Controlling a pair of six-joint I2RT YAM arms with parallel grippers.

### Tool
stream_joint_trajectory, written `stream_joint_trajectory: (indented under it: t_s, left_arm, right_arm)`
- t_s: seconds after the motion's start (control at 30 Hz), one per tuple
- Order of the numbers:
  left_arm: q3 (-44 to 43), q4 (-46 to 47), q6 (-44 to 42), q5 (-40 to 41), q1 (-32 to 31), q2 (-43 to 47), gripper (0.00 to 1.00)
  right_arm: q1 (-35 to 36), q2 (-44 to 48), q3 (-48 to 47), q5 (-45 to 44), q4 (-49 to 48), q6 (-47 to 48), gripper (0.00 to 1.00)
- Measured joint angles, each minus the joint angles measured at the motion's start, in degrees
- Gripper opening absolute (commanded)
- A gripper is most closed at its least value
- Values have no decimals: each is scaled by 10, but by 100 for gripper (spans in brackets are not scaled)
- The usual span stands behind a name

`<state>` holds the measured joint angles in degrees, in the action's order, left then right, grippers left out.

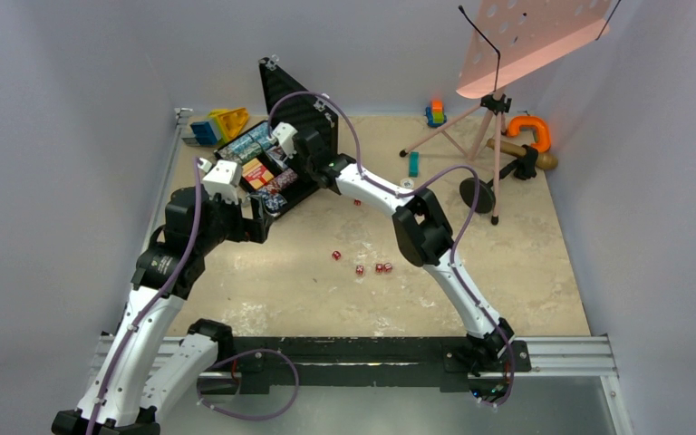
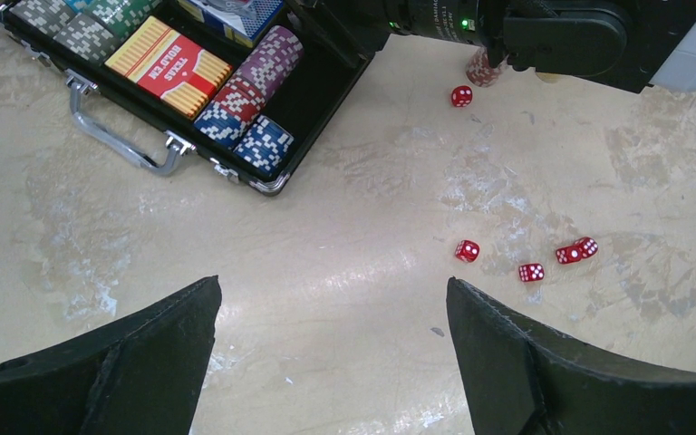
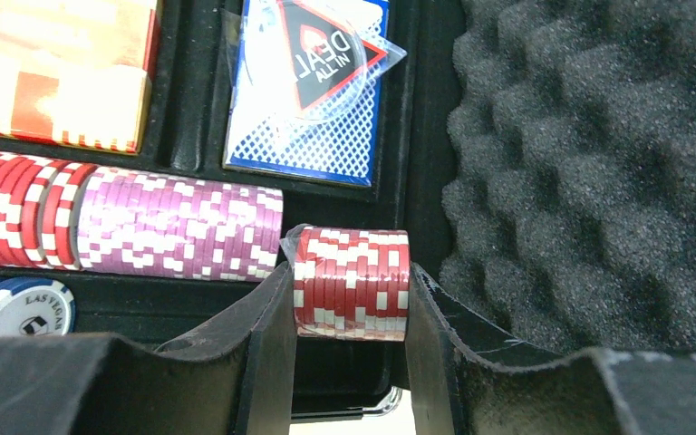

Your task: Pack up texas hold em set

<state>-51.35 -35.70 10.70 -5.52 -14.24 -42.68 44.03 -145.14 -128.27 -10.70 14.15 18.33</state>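
Right wrist view gives you the step in hand: the right hand (image 3: 351, 313) is closed on a short stack of red-and-white poker chips (image 3: 353, 272), held on edge between both fingers over the open black rectangular briefcase with silver corners (image 1: 283, 91). The stack hangs at the end of the row of purple-and-white chips (image 3: 181, 227), between that row and the dark egg-crate foam lining (image 3: 580, 181) of the raised lid. I judge that you are placing it in the free end of this groove. Go straight down and hold the squeeze until the chips rest on the bottom. Then open only a little, because the outer finger is just beside the foam and a wide opening can push the lid. Chips released too early can fall flat.

The left hand (image 2: 331, 299) is wide open and holds nothing; it hovers over the beige stone-pattern counter (image 2: 326, 227) in front of the case. Several small red dice (image 2: 468, 250) lie on the counter, not yet packed, and one sits close under the right arm. The orange-red card box (image 2: 170, 63) is already inside. The pink music stand (image 1: 526, 36) and the blue and yellow toy blocks (image 1: 227, 120) do not block you.
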Motion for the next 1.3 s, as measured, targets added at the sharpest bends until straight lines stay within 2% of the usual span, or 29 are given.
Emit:
stream_joint_trajectory:
  t_s: [0.23, 0.67, 0.77, 0.87, 0.93, 1.03, 1.2, 1.3]
  left_arm:
    - [0, 0, -4, 0, 0, 0, 97]
    - [0, 0, -8, 0, 0, 0, 97]
    - [0, 0, -8, 0, 0, 0, 97]
    - [0, 0, -8, 0, 0, 0, 97]
    - [0, 0, -8, 0, 0, 0, 97]
    - [0, 0, -8, 0, 0, 0, 97]
    - [0, 0, -8, 0, 0, 0, 97]
    - [0, 0, -8, -1, 0, 0, 97]
  right_arm:
    - [0, -12, -25, 26, 1, 7, 0]
    - [-4, -20, -45, 59, 30, 8, 17]
    - [-5, -20, -46, 66, 31, 7, 22]
    - [-7, -20, -47, 72, 33, 6, 34]
    - [-7, -23, -54, 73, 37, 5, 46]
    - [-7, -27, -60, 74, 38, 1, 57]
    - [-5, -27, -62, 88, 38, -9, 67]
    - [-5, -27, -63, 91, 37, -16, 68]
